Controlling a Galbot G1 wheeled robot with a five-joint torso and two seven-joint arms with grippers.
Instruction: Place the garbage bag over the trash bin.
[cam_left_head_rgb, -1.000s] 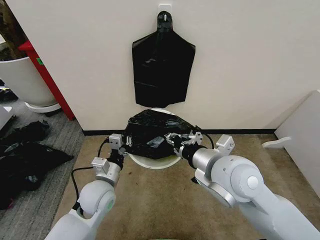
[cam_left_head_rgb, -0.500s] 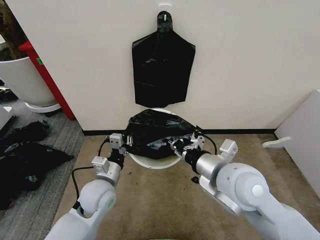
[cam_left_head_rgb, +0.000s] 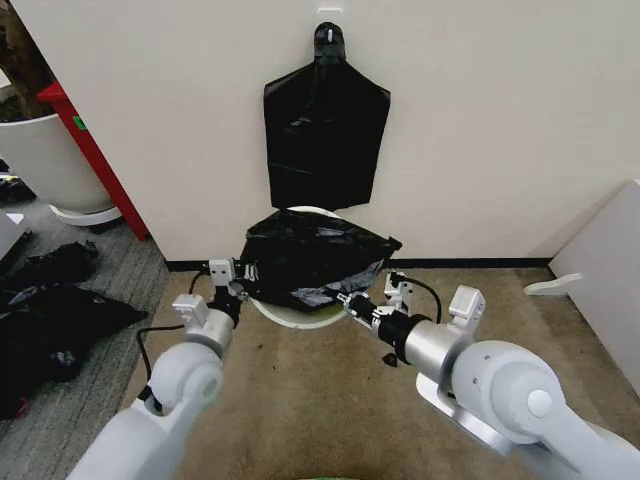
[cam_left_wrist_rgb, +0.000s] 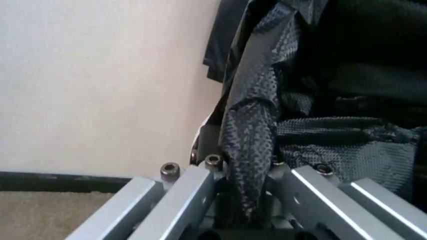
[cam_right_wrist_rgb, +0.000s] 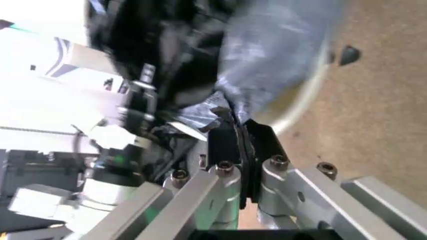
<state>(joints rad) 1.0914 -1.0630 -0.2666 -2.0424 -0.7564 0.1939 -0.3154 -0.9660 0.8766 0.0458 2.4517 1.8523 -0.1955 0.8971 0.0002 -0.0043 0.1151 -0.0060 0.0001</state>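
The glossy black garbage bag (cam_left_head_rgb: 312, 258) lies spread across the top of the cream-white trash bin (cam_left_head_rgb: 300, 320), whose rim shows below and behind it. My left gripper (cam_left_head_rgb: 240, 274) is shut on the bag's left edge, and in the left wrist view a twisted fold of the garbage bag (cam_left_wrist_rgb: 248, 150) runs down between its fingers. My right gripper (cam_left_head_rgb: 356, 301) is shut on the bag's near right edge. In the right wrist view its pads (cam_right_wrist_rgb: 230, 145) pinch crumpled plastic beside the bin's rim (cam_right_wrist_rgb: 308, 97).
A flat sheaf of black bags (cam_left_head_rgb: 325, 140) hangs from a wall hook above the bin. A large white tub (cam_left_head_rgb: 45, 160) and a red panel (cam_left_head_rgb: 95, 160) stand at left, with black plastic heaps (cam_left_head_rgb: 50, 310) on grey carpet. A white board (cam_left_head_rgb: 600, 265) leans at right.
The two grippers have drawn apart, the left one leftward and the right one toward me. The bag between them is now pulled wider and flatter over the bin.
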